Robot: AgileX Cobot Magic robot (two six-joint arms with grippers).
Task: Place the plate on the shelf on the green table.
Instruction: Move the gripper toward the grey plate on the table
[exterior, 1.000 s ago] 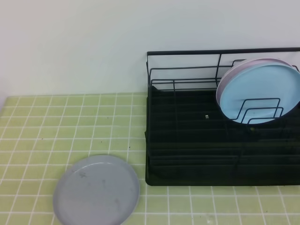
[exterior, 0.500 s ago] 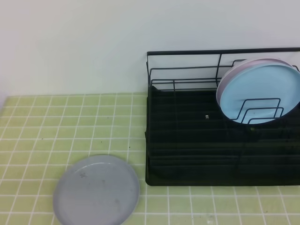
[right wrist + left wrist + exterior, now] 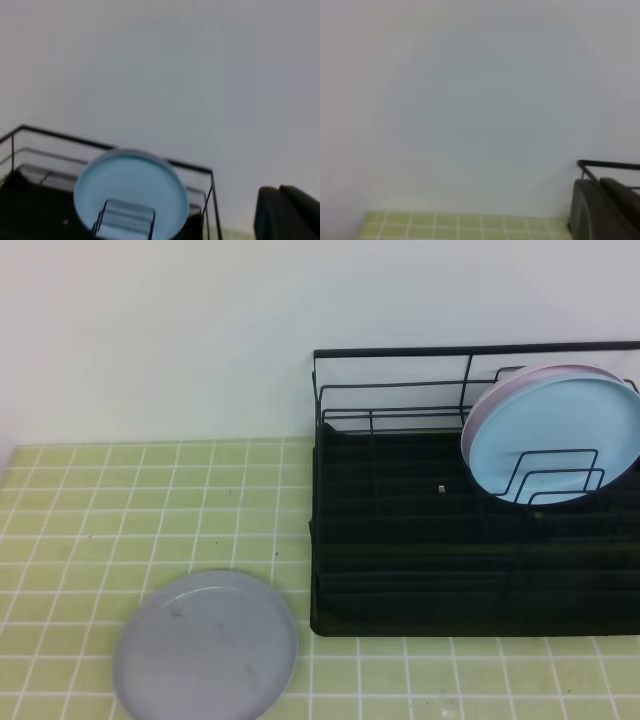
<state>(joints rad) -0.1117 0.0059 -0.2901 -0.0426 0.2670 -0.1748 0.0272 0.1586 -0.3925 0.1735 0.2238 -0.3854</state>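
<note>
So, your shelf (image 3: 450, 530) sits on the right half of the table (image 3: 150, 500), and it's already got two plates in it. The light blue plate (image 3: 553, 440) stands on edge in the looped dividers at the far right end, tipped back a bit, with the pink plate (image 3: 505, 385) tucked right behind it, touching or nearly so. Only the pink one's rim peeks out. The rest of the shelf's black tray base shows just a tiny pale speck near the middle; can't tell what that is.

The plate (image 3: 205, 648) you're after lies flat on the table at the near left, just beside the shelf's near-left corner but not touching it.

As for the tools: from overhead you won't spot either one. Each wrist view only shows a dark blurry lump at the bottom right, the left tool (image 3: 602, 210) and the right tool (image 3: 287, 214), so I can't tell how far open either is. Neither one is touching anything that I can see.
</note>
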